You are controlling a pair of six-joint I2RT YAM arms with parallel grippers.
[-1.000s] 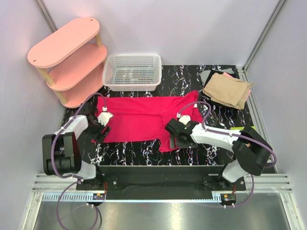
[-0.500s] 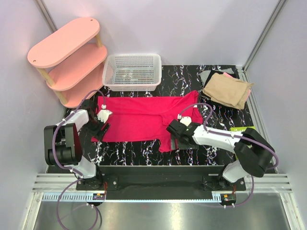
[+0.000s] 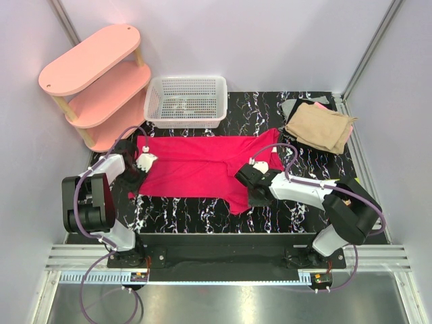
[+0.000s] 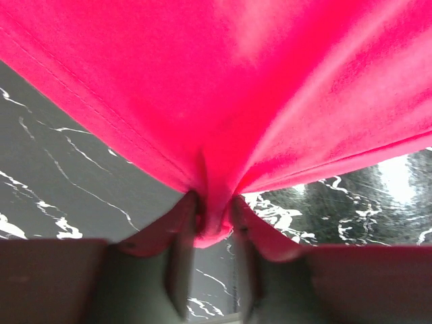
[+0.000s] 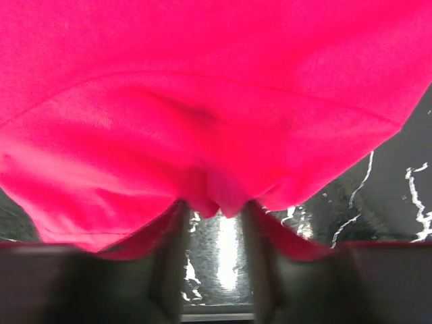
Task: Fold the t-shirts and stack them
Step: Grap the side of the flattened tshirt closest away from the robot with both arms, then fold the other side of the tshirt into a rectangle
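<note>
1. The crimson tee (image 3: pixel 202 165) lies folded lengthwise on the marbled table (image 3: pixel 202 210), its far edge just beside the basket (image 3: pixel 185 79); the folded shirts (image 3: pixel 320 127), tan on top, sit stacked at the far right corner, close beside it.
2. The left gripper (image 3: pixel 135 182) is at the tee's near left corner; its wrist view shows the jaws nearly together with a tuck of hem bunched between them.
3. The right gripper (image 3: pixel 255 197) is at the near right sleeve; its jaws stand wider, yet a pucker of red cloth is drawn down between them, so I judge it nipped too.
4. Step in hand, as I read it: both near corners are gripped, ready for straightening the tee; its far side is already folded over lengthwise.
5. The next move calls for drawing the right gripper's cloth right and toward the near edge while the left stays about in place, to straighten the tee; too hard a pull would skew the crease, and a thin pinch could slip.
6. No brand, label or readable writing shows; a yellow-green scrap (image 3: pixel 335 181) by the right arm is too small to read.
</note>
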